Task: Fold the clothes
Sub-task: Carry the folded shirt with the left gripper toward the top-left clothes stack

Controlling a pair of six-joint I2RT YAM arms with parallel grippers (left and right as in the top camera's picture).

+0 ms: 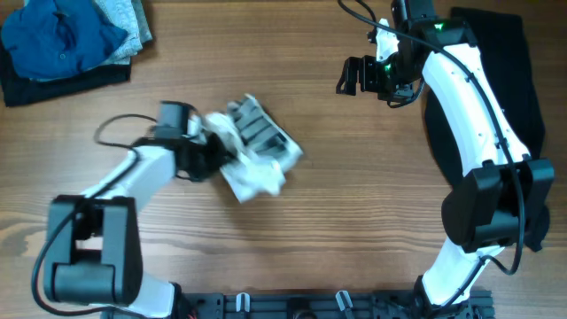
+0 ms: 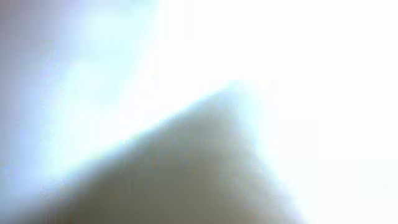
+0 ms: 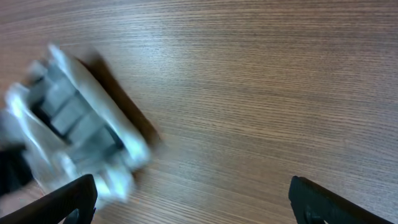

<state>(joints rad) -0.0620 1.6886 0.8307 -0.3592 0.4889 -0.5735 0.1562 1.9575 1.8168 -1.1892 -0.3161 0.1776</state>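
Note:
The white T-shirt (image 1: 252,168) is bunched into a crumpled lump on the wooden table left of centre, its black-and-white striped part (image 1: 259,131) on top. My left gripper (image 1: 205,155) is buried in the lump's left side and looks shut on the fabric. The left wrist view shows only blurred white and grey cloth (image 2: 186,168) against the lens, with the jaws hidden. My right gripper (image 1: 356,76) is open and empty, well apart at the upper right. In the right wrist view its fingers (image 3: 193,196) spread wide over bare wood, with the blurred shirt (image 3: 68,130) at the left.
A pile of folded blue and grey garments (image 1: 62,40) lies on a dark one at the back left corner. A black garment (image 1: 500,80) lies along the right edge under the right arm. Bare wood table (image 1: 354,195) lies between the arms.

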